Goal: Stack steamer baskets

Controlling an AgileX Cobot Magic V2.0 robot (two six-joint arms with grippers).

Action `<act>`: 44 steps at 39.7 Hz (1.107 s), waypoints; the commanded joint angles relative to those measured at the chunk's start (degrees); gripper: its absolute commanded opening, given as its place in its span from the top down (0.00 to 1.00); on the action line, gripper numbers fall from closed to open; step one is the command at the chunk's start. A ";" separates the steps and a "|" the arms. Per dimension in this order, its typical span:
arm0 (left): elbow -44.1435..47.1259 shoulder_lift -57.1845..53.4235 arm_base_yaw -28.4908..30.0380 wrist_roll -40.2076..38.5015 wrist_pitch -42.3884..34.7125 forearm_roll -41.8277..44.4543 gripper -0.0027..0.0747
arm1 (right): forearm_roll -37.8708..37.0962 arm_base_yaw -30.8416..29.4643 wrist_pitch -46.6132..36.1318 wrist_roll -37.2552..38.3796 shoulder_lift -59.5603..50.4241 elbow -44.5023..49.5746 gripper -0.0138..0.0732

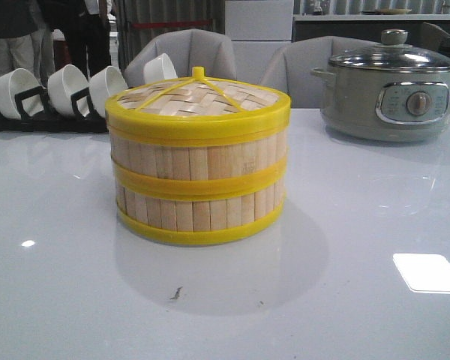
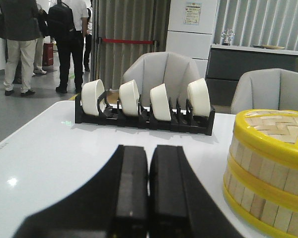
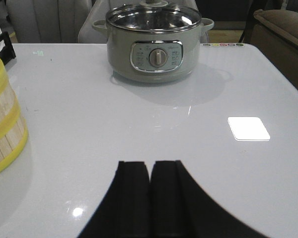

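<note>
White table (image 1: 345, 300), stacked steamer baskets (image 1: 198, 187); only wrist views: both grippers closed, empty.

Even, bright indoor light. Glossy table (image 1: 60, 300) carries a hard rectangular glare patch (image 3: 248, 128) ahead of the right fingers (image 3: 134, 198), plus small specular dots. Soft shadow pools beneath stacked steamer baskets (image 1: 199, 184). Near fingers blurred; background mildly soft.

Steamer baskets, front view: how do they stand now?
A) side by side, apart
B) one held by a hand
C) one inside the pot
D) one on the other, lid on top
D: the baskets form one column on the table, with the lid closing the top.
</note>
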 commanded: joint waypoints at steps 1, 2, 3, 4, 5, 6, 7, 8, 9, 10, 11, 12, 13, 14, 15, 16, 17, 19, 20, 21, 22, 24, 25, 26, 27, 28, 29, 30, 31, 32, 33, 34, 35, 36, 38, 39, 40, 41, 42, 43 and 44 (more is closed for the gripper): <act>0.13 -0.91 -0.39 -0.31 -7.40 -0.41 0.86 | -0.41 -0.34 -5.03 -0.29 0.61 -1.68 0.76; 0.13 -0.91 -0.39 -0.31 -6.72 -0.41 0.86 | -0.41 -0.34 -5.03 -0.29 0.61 -1.68 0.76; 0.13 -0.91 -0.39 -0.31 -6.60 -0.41 0.86 | -0.41 -0.34 -5.03 -0.29 0.61 -1.68 0.76; 0.13 -0.91 -0.39 -0.31 -6.46 -0.28 0.86 | -0.41 -0.34 -5.03 -0.29 0.61 -1.68 0.76; 0.13 -0.91 -0.39 -0.31 -6.48 -0.28 0.86 | -0.41 -0.34 -5.03 -0.29 0.61 -1.68 0.76; 0.13 -0.91 -0.39 -0.31 -6.48 -0.28 0.86 | -0.41 -0.34 -5.03 -0.29 0.61 -1.68 0.76; 0.13 -0.91 -0.39 -0.19 -6.48 -0.28 0.86 | -0.41 -0.34 -5.03 -0.29 0.61 -1.68 0.76; 0.13 -0.91 -0.39 -0.19 -6.48 -0.28 0.86 | -0.41 -0.34 -5.03 -0.29 0.61 -1.68 0.76; 0.13 -0.91 -0.39 -0.19 -6.48 -0.28 0.86 | -0.41 -0.34 -5.03 -0.29 0.61 -1.68 0.76; 0.13 -0.91 -0.39 -0.19 -6.48 -0.28 0.86 | -0.41 -0.34 -5.03 -0.29 0.61 -1.68 0.76; 0.13 -0.91 -0.39 -0.19 -6.48 -0.28 0.86 | -0.41 -0.34 -5.03 -0.29 0.61 -1.68 0.76; 0.13 -0.80 -0.39 -0.19 -6.48 -0.28 0.86 | -0.41 -0.34 -5.03 -0.29 0.61 -1.68 0.76; 0.13 -0.80 -0.39 -0.19 -6.48 -0.28 0.86 | -0.41 -0.34 -5.03 -0.29 0.61 -1.68 0.76; 0.13 -0.80 -0.39 -0.19 -6.48 -0.28 0.86 | -0.41 -0.34 -5.03 -0.29 0.61 -1.68 0.76; 0.13 -0.80 -0.39 -0.19 -6.40 -0.28 0.86 | -0.41 -0.34 -5.03 -0.29 0.61 -1.68 0.76; 0.13 -0.80 -0.39 -0.19 -6.40 -0.28 0.86 | -0.41 -0.34 -5.03 -0.29 0.61 -1.68 0.76; 0.13 -0.80 -0.39 -0.19 -6.24 -0.28 0.86 | -0.41 -0.34 -5.03 -0.29 0.61 -1.68 0.76; 0.13 -0.80 -0.39 -0.19 -6.08 -0.28 0.86 | -0.41 -0.34 -5.03 -0.29 0.61 -1.68 0.76; 0.13 -0.80 -0.39 -0.11 -6.11 -0.28 0.86 | -0.41 -0.34 -5.03 -0.29 0.61 -1.68 0.76; 0.13 -0.80 -0.39 -0.11 -6.11 -0.28 0.86 | -0.41 -0.34 -5.03 -0.29 0.61 -1.68 0.76; 0.13 -0.80 -0.39 -0.11 -6.11 -0.28 0.86 | -0.41 -0.34 -5.03 -0.29 0.61 -1.68 0.76; 0.13 -0.80 -0.39 -0.11 -6.11 -0.28 0.86 | -0.41 -0.34 -5.03 -0.29 0.61 -1.68 0.76; 0.13 -0.80 -0.39 -0.11 -6.11 -0.28 0.86 | -0.41 -0.34 -5.03 -0.29 0.61 -1.68 0.76; 0.13 -0.71 -0.39 -0.11 -6.11 -0.16 0.86 | -0.41 -0.34 -5.03 -0.29 0.61 -1.68 0.76; 0.13 -0.71 -0.39 -0.11 -6.11 0.28 0.86 | -0.41 -0.34 -5.03 -0.29 0.61 -1.68 0.76; 0.13 -0.71 -0.39 -0.27 -6.11 1.16 0.86 | -0.41 -0.34 -5.03 -0.29 0.61 -1.68 0.76; 0.13 -0.83 -0.39 -0.50 -6.11 1.74 0.86 | -0.41 -0.34 -5.03 -0.29 0.61 -1.68 0.76; 0.13 -0.83 -0.39 -0.50 -6.11 2.21 0.86 | -0.41 -0.34 -5.03 -0.29 0.61 -1.68 0.76; 0.13 -0.83 -0.39 -1.02 -6.11 2.70 0.86 | -0.41 -0.34 -5.03 -0.29 0.61 -1.68 0.76; 0.13 -0.83 -0.39 -1.64 -6.11 3.65 0.86 | -0.41 -0.34 -5.03 -0.29 0.61 -1.68 0.76; 0.13 -0.83 -0.39 -2.25 -6.11 4.55 0.86 | -0.41 -0.34 -5.03 -0.29 0.61 -1.68 0.76; 0.13 -0.83 -0.39 -2.90 -6.11 5.16 0.86 | -0.41 -0.34 -5.03 -0.29 0.61 -1.68 0.76; 0.13 -0.83 -0.39 -3.45 -6.11 5.91 0.86 | -0.41 -0.34 -5.03 -0.29 0.61 -1.68 0.76; 0.13 -0.83 -0.39 -4.24 -6.11 6.52 0.86 | -0.41 -0.34 -5.03 -0.29 0.61 -1.68 0.76; 0.13 -0.83 -0.39 -5.10 -6.11 7.69 0.86 | -0.41 -0.34 -5.03 -0.29 0.61 -1.68 0.76; 0.13 -0.83 -0.39 -5.10 -6.11 7.81 0.86 | -0.41 -0.34 -5.03 -0.29 0.61 -1.68 0.76; 0.13 -0.83 -0.39 -5.22 -6.11 8.15 0.86 | -0.41 -0.34 -5.03 -0.29 0.61 -1.68 0.76; 0.13 -0.83 -0.39 -5.22 -6.11 8.25 0.86 | -0.41 -0.34 -5.03 -0.29 0.61 -1.68 0.76; 0.13 -0.83 -0.39 -5.22 -6.11 8.76 0.86 | -0.41 -0.34 -5.03 -0.29 0.61 -1.68 0.76; 0.13 -0.83 -0.39 -5.22 -6.11 8.94 0.86 | -0.41 -0.34 -5.03 -0.29 0.61 -1.68 0.76; 0.13 -0.83 -0.39 -5.22 -6.11 9.19 0.86 | -0.41 -0.34 -5.03 -0.29 0.61 -1.68 0.76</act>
